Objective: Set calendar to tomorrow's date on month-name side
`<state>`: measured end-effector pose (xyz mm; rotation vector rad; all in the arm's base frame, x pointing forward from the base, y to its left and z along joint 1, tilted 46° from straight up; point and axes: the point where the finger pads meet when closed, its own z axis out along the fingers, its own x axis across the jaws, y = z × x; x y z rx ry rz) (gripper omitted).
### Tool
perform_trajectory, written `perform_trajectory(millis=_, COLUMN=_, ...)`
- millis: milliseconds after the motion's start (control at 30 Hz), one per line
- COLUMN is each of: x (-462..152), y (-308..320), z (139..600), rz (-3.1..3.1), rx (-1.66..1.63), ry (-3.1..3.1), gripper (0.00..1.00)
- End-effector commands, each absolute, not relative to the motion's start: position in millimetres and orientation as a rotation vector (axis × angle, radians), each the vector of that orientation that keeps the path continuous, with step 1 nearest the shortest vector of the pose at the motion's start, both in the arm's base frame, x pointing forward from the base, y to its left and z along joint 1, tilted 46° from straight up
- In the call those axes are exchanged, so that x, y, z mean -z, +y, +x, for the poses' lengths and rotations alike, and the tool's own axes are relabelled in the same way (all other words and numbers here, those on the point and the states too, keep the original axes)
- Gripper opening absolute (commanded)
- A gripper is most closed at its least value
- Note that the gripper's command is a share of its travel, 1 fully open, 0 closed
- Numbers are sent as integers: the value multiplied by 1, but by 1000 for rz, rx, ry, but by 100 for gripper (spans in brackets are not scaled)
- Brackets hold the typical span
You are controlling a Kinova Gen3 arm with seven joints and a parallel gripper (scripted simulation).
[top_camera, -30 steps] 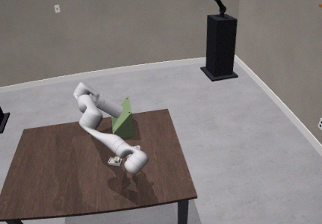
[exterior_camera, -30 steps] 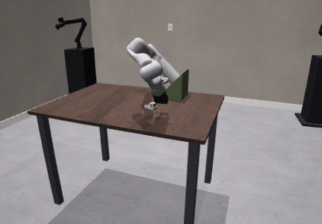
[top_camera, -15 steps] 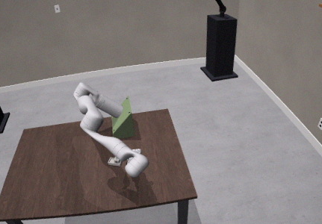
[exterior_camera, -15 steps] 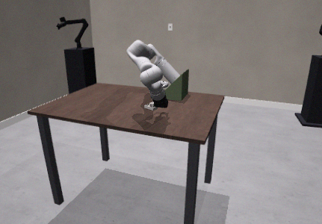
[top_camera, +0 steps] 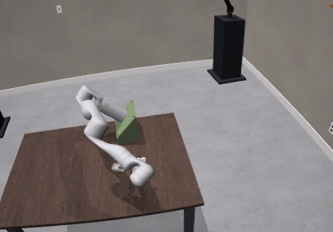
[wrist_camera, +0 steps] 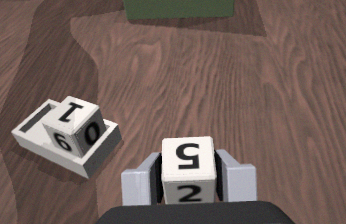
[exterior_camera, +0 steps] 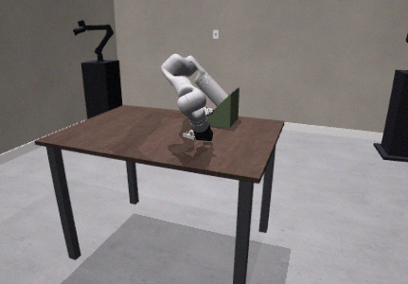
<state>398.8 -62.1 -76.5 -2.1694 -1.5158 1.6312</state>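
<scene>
We have our fingers clamped on the cube marked 5 and 2 [wrist_camera: 188,156]. The other cube [wrist_camera: 74,117] sits in the tray [wrist_camera: 64,156] on the tabletop [top_camera: 62,174] [exterior_camera: 133,130] [wrist_camera: 159,90]. We judge that placing is in hand; next, we should align above the free space.
</scene>
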Motion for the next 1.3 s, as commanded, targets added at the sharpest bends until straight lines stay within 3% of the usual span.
perform_trajectory(millis=0, x=78, y=-64, z=398, rz=-2169, rx=-1631, ry=-1515, gripper=57)
perform_trajectory(millis=1267, x=81, y=-67, z=398, rz=-2169, rx=-1631, ry=-1515, gripper=57)
